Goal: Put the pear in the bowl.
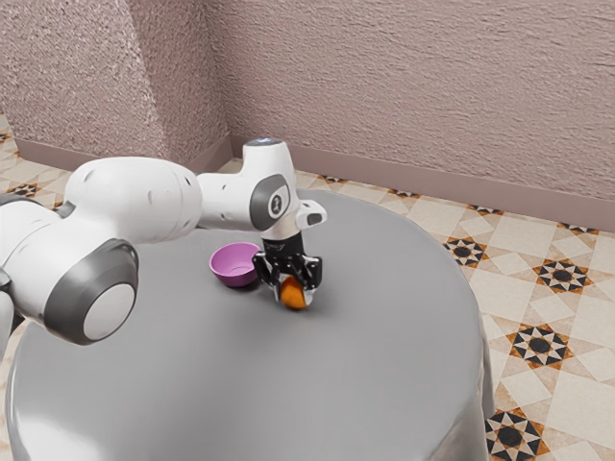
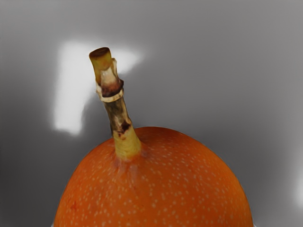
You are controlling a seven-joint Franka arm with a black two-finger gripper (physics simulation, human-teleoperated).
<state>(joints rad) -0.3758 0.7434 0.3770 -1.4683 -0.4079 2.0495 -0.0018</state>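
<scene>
pear (image 1: 294, 294): between the jaws, near the bowl. I can't tell if it's off the table (image 1: 240, 384) yet, so I'd go straight up, nice and slow.
bowl (image 1: 234, 278): over on the exterior view's left of the pear. Get clear of the rim first, centre up, then lower before letting go, cos round fruit rolls.
stem (image 2: 116, 106): sticks up at a lean, keep it off the rim.
jaws: pretty wide, one each side, looks like they're clamped on the pear.
</scene>
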